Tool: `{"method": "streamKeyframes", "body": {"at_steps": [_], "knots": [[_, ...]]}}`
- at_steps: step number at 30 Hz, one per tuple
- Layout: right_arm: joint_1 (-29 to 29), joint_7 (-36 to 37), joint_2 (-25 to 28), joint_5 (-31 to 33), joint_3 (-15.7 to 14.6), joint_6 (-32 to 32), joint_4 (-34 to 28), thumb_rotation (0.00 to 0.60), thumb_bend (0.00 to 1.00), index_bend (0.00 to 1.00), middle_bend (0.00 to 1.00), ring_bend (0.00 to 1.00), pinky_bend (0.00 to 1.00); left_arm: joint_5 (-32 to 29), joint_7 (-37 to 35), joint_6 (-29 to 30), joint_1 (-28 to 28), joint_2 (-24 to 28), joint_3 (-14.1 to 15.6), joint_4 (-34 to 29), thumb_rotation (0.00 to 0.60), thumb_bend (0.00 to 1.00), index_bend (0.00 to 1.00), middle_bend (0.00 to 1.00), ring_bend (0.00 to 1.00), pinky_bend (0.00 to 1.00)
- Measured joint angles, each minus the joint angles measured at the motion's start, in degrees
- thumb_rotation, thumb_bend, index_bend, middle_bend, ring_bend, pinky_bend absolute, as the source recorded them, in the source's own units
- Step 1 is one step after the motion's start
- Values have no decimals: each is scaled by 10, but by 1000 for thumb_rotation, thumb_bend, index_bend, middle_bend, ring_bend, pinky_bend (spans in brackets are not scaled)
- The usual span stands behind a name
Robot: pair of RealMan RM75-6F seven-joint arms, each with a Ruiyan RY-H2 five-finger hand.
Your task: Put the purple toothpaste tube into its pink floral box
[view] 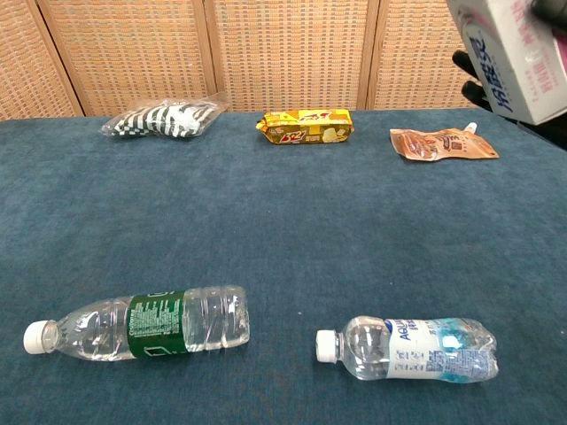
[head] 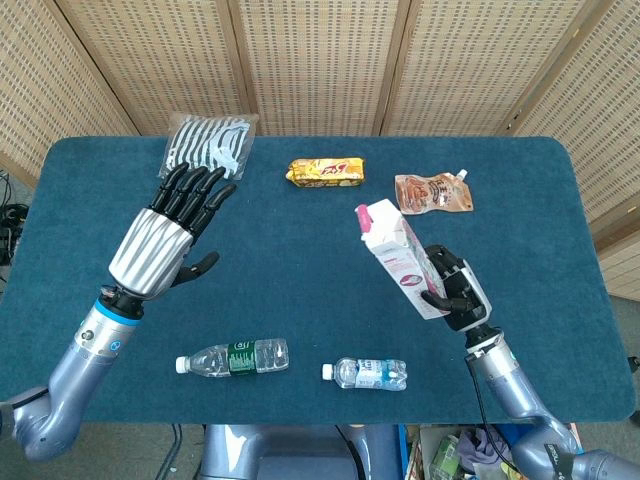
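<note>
**Box held aloft, tube out of sight**

Woven screens back a table (head: pixel 520 180) covered in blue cloth, and above its right side the work is being held in the air.

The right hand's dark fingers (head: pixel 436 296) wrap the lower end of the pink floral box (head: pixel 400 258), gripping it tilted, top end leaning up and to the left. The right hand (head: pixel 452 295) sits under and behind the box, likely so the upper end stays free for closing. In the chest view only a corner of the box (view: pixel 514 49) shows at the top right.

No purple toothpaste tube is visible anywhere; my judgement is that it sits inside the box, though I cannot confirm it.

The left hand (head: pixel 165 235) holds nothing, fingers (head: pixel 195 190) spread and pointing away, raised over the table's left side, well apart from the box.

Further out lie a striped packet (head: pixel 208 145), a yellow snack bar (head: pixel 325 172), a brown spouted pouch (head: pixel 433 192), and two water bottles (head: pixel 233 357) near the front edge.
</note>
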Motion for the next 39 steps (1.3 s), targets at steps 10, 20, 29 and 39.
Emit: {"method": "streamKeyframes", "body": {"at_steps": [10, 20, 29, 39], "knots": [[-22, -377, 0, 87, -21, 5, 21, 600, 89, 590, 476, 380, 478, 16, -48, 5, 36, -6, 37, 31, 600, 263, 0, 0, 0, 0], [-61, -539, -14, 157, -61, 23, 115, 600, 89, 590, 475, 380, 479, 59, -107, 26, 76, -36, 80, 97, 600, 262, 0, 0, 0, 0], [-81, -525, -22, 168, -76, 24, 174, 600, 89, 590, 475, 380, 478, 88, -156, 55, 106, -58, 100, 145, 600, 263, 0, 0, 0, 0], [-100, -487, -38, 169, -94, 11, 221, 600, 89, 590, 472, 380, 468, 101, -183, 59, 121, -68, 108, 176, 600, 263, 0, 0, 0, 0]]}}
